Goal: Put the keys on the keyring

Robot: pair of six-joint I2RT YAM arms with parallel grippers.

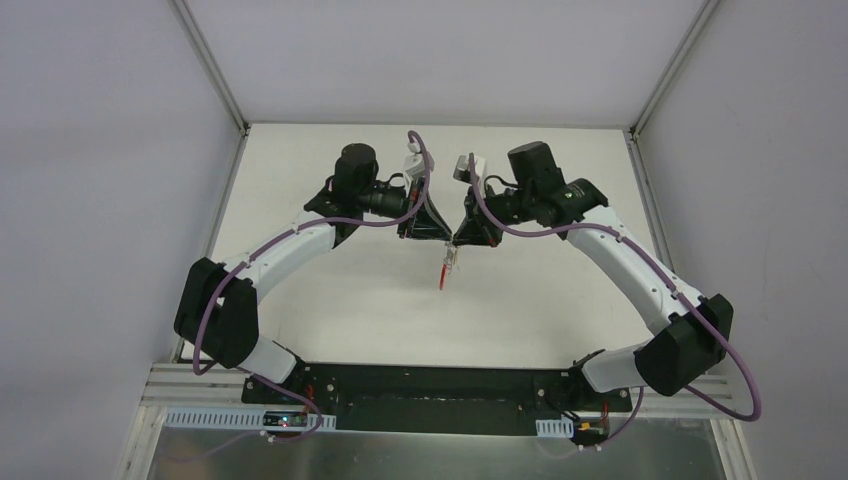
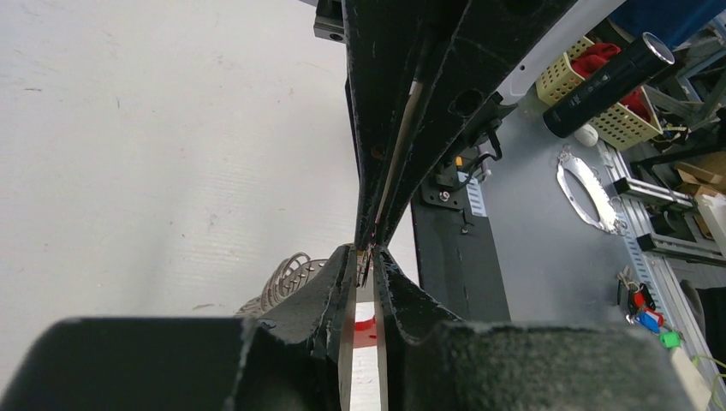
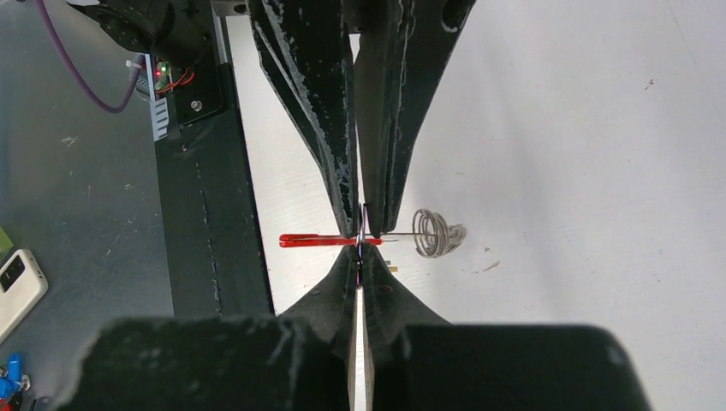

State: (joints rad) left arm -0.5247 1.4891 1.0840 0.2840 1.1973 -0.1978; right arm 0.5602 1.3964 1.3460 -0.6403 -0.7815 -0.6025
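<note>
Several keys (image 3: 432,233): seemingly strung on band (image 3: 312,241)
Right gripper (image 3: 360,257): jaws clamped on thin metal ring
Left gripper (image 2: 364,257): jaws nearly together; hold cannot be told
Remaining: release only, as judged

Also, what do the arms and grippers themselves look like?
Both the left arm and right arm have white curved links, bulky black joints and a purple cable looping along each. The left gripper and right gripper have black wedge-shaped fingers, scuffed pale along the edges.

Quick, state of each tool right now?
Left tool: almost closed at the keys; grip cannot be told.
Right tool: closed, pinching the thin metal ring.
</note>
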